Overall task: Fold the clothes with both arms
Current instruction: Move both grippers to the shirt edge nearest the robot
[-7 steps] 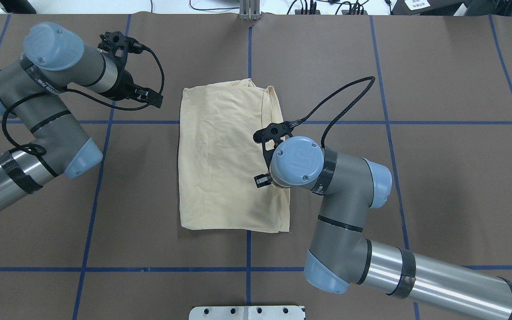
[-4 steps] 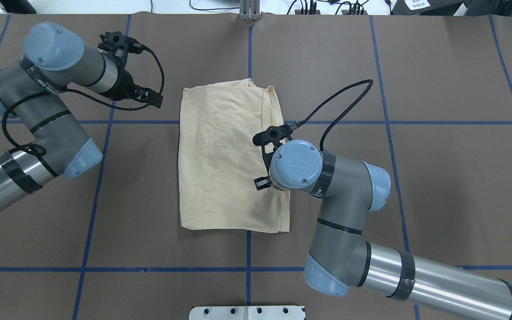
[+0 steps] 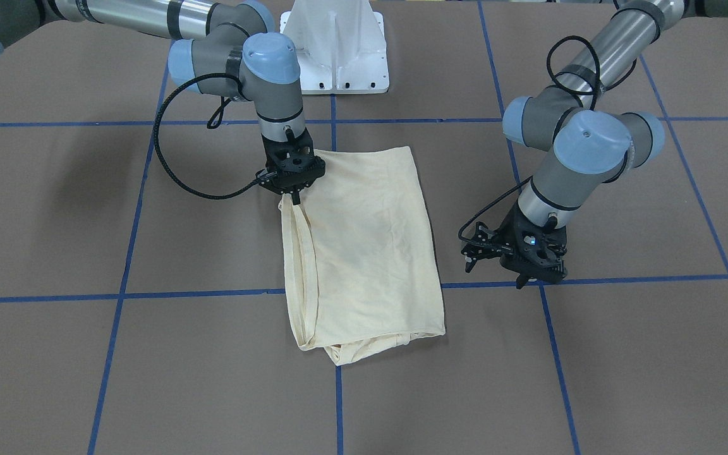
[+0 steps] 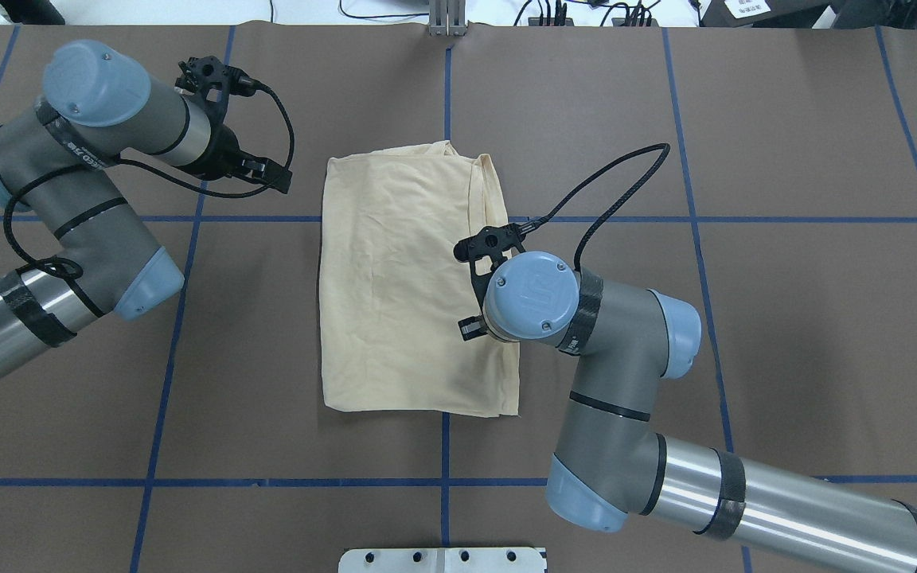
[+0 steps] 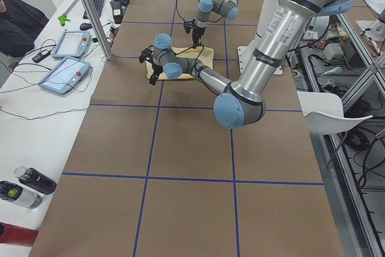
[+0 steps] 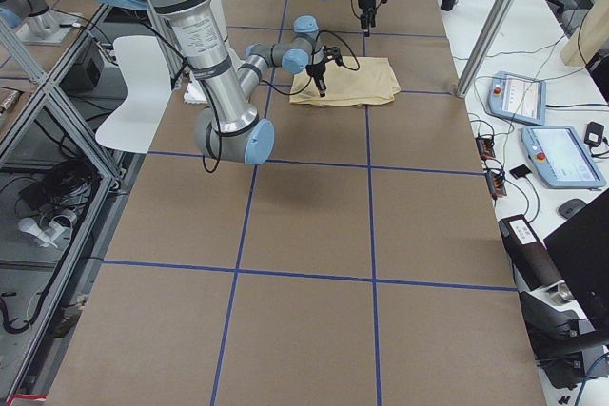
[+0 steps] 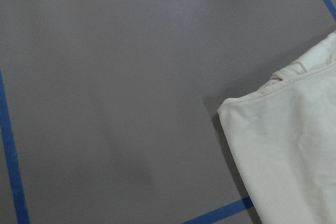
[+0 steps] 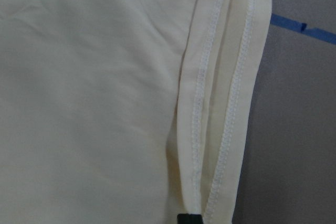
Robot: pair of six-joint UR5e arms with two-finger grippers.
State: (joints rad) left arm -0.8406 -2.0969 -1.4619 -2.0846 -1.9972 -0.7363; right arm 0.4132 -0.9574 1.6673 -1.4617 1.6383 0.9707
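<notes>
The pale cream-yellow soft cotton shirt (image 4: 403, 286) lies folded into a long block in the middle of the flat brown table (image 4: 785, 318). The black two-finger claw of the right arm (image 3: 289, 197) is down on the shirt's side edge. Its tips look pressed together on the stitched hem (image 8: 210, 103). The black two-finger claw of the left arm (image 3: 538, 278) hangs over bare table near the other side. It looks spread open and holds nothing. I think the trouble is this: the hem shows two thin layers side by side, so the claw may grab just one, and the fold would open up. The cloth is thin and floppy, so one lone claw could drag the shirt crooked or let it slide out.
</notes>
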